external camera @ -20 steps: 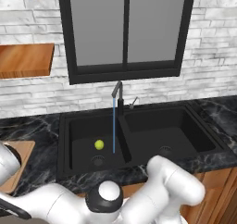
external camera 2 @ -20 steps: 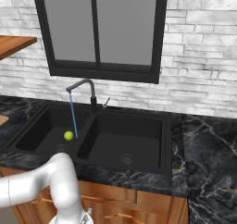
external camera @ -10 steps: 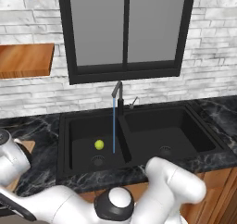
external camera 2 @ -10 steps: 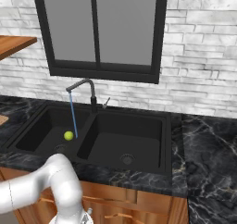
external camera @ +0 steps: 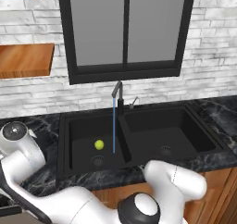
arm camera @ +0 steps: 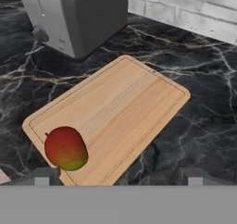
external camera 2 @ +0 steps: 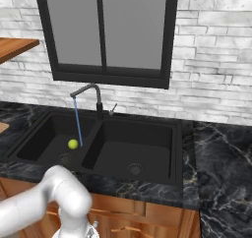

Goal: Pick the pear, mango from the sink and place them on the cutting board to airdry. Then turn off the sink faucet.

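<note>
1 pear [external camera: 99, 145], 1 mango [arm camera: 66, 148], 1 cutting board [arm camera: 129, 107] — 1 sink [external camera: 194, 135] (2 basins), 1 faucet [external camera: 118, 96].

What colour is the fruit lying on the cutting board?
The mango is red-orange blending into yellow-green at its underside, clearest in the hand view, on the light-wood cutting board.

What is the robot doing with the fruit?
It is moving washed fruit from the sink to the cutting board to dry. The mango already lies on the board, near one corner, and the gripper hovers over the board with nothing between its fingers. The pear waits in the left basin, and water runs from the sink faucet.
</note>
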